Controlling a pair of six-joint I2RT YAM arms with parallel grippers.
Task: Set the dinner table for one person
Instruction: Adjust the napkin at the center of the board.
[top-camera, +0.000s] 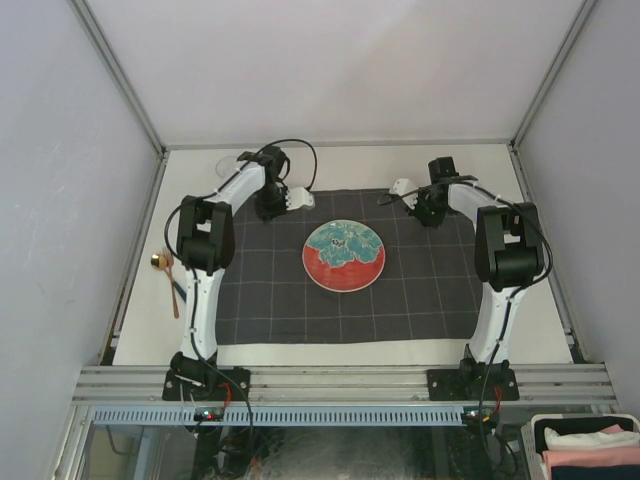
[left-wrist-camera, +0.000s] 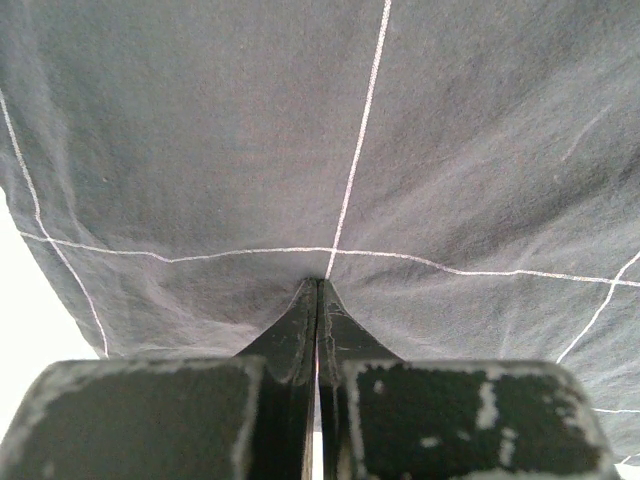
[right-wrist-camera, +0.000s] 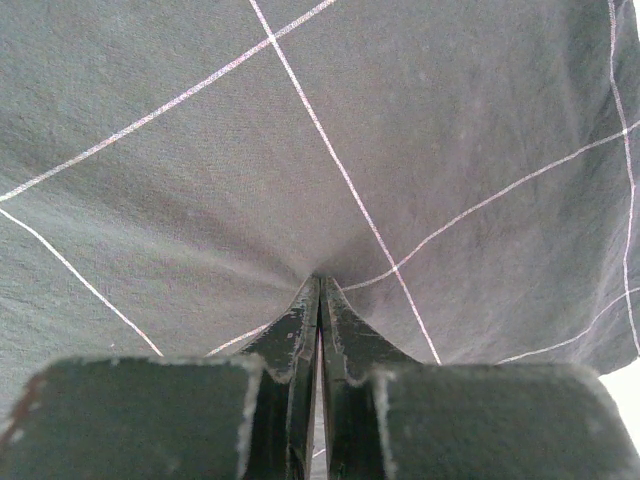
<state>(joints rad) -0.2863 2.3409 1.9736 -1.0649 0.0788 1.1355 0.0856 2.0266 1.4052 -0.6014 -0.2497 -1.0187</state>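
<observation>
The cloth (top-camera: 270, 290) is spread over the worktop (top-camera: 350, 165) beneath the left hand (left-wrist-camera: 318, 290) and right hand (right-wrist-camera: 319, 285), both clamped on it, and the plate (top-camera: 344, 256) is set between them, while the spoon (top-camera: 168, 280) beyond the left hand is not yet placed.

I read this as a robotics lab cell: plain pale panel walls (top-camera: 330, 60), grey aluminium rails (top-camera: 340, 382), left arm (top-camera: 205, 275) and right arm (top-camera: 503, 280) bolted at the desk (top-camera: 350, 165) edge.
</observation>
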